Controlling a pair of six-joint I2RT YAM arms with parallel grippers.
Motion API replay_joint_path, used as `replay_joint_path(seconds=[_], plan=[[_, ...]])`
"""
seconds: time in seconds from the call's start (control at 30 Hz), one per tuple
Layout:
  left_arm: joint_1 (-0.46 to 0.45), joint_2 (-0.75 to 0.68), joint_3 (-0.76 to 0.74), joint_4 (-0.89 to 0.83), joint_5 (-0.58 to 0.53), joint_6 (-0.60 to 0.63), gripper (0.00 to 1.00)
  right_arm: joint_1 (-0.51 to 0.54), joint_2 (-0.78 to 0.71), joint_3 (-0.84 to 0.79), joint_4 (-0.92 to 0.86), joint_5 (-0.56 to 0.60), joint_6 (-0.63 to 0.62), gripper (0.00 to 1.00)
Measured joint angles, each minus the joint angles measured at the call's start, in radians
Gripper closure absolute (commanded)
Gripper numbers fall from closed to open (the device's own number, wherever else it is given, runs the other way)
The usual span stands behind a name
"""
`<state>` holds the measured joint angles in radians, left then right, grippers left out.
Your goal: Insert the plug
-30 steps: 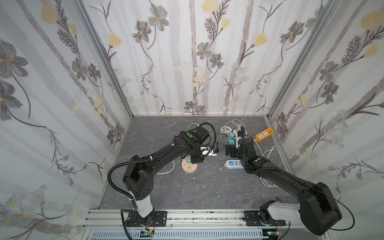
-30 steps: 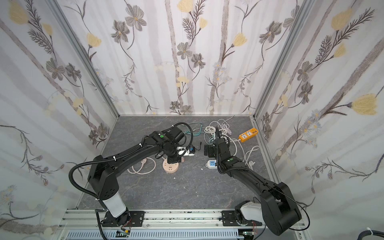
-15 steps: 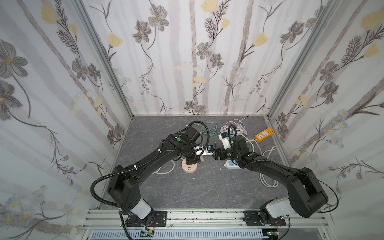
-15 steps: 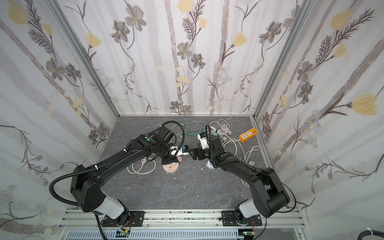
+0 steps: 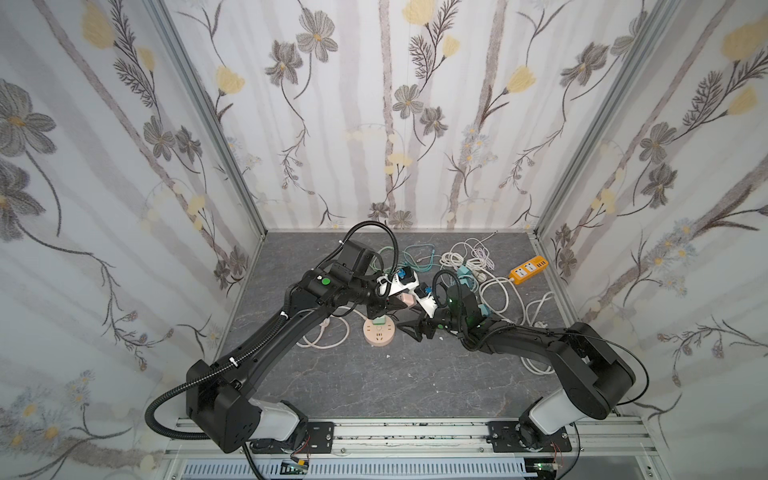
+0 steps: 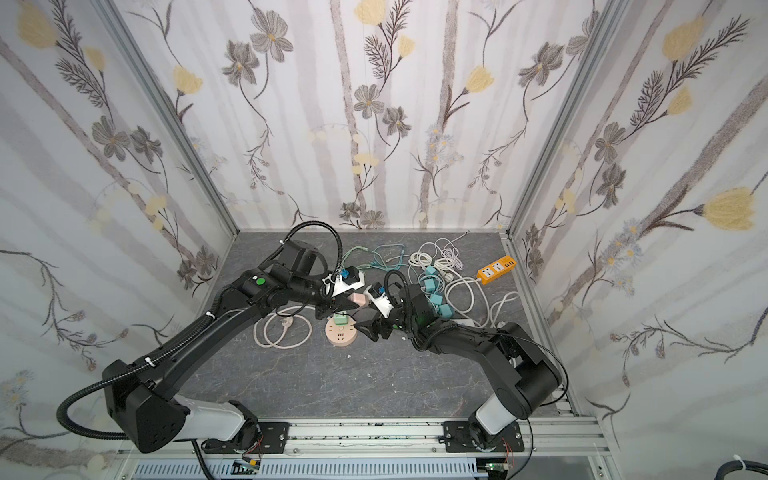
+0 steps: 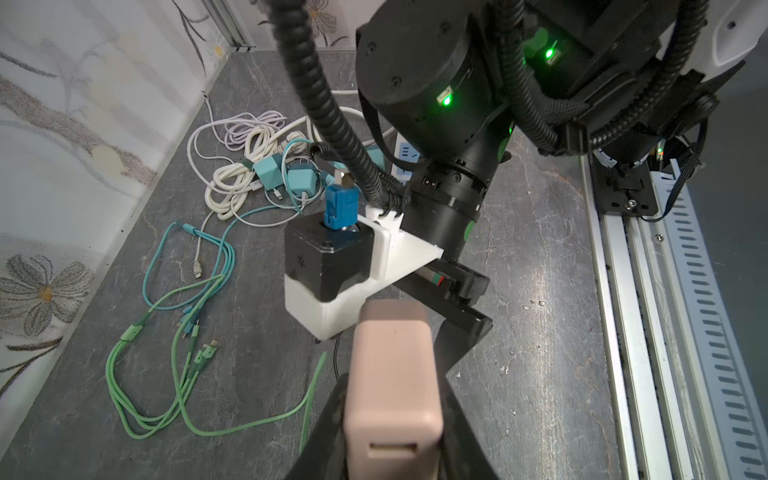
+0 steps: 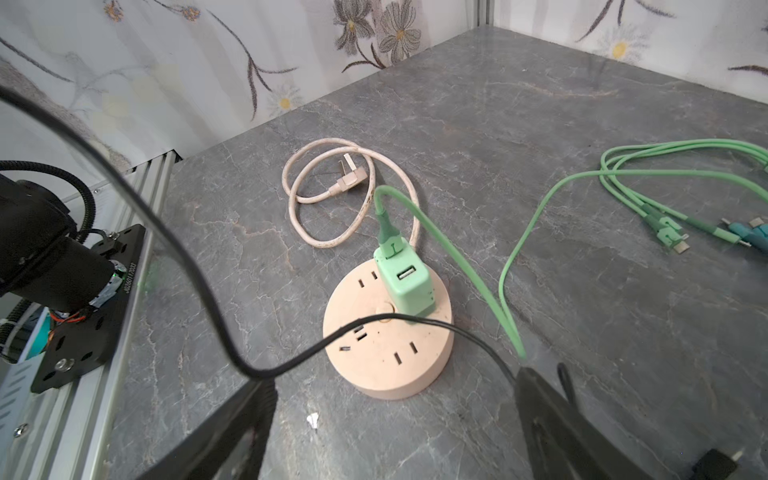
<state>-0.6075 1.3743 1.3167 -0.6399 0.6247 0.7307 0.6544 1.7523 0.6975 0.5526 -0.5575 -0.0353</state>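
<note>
My left gripper [image 7: 392,436] is shut on a pink plug [image 7: 392,374], a blocky adapter with a USB slot in its end. In both top views the pink plug [image 5: 405,298] [image 6: 357,298] hangs just above and behind the round pink socket [image 5: 379,334] [image 6: 340,334]. A green adapter [image 8: 409,286] with a green cable sits plugged into the socket [image 8: 386,353]. My right gripper [image 8: 395,382] stands open at the socket's near edge, a finger [image 8: 232,428] on either side, nothing between them. In a top view the right gripper [image 5: 409,328] lies right of the socket.
The socket's beige cord [image 8: 345,191] lies coiled to its left. Green cables [image 7: 166,332], white cables [image 5: 465,257], teal chargers [image 7: 282,174] and an orange power strip [image 5: 528,270] crowd the back right. A black cable [image 8: 187,266] crosses above the socket. The right wrist camera [image 7: 332,266] is close to the pink plug.
My right arm has swung left and down from the cable pile to the round socket, its jaws narrowing slightly. The left gripper has shifted a little left, still holding the pink plug.
</note>
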Motion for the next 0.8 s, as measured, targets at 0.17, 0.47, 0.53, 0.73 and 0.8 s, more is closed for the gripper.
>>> replay_joint_path(seconds=[0.17, 0.47, 0.53, 0.73, 0.8], plan=[[0.003, -0.032, -0.015, 0.03, 0.036, -0.032, 1.0, 0.037, 0.087, 0.035, 0.101, -0.001, -0.009, 0.16], [0.011, -0.057, -0.036, 0.083, 0.076, -0.071, 1.0, 0.083, 0.18, 0.059, 0.306, -0.009, 0.061, 0.25], [0.016, -0.063, -0.044, 0.102, 0.086, -0.077, 1.0, 0.087, 0.197, 0.059, 0.352, -0.008, 0.089, 0.24], [0.041, -0.073, -0.065, 0.149, 0.121, -0.113, 1.0, 0.135, 0.202, 0.053, 0.41, 0.04, 0.084, 0.16], [0.048, -0.074, -0.069, 0.153, 0.14, -0.132, 1.0, 0.145, 0.19, 0.036, 0.414, 0.051, 0.084, 0.16]])
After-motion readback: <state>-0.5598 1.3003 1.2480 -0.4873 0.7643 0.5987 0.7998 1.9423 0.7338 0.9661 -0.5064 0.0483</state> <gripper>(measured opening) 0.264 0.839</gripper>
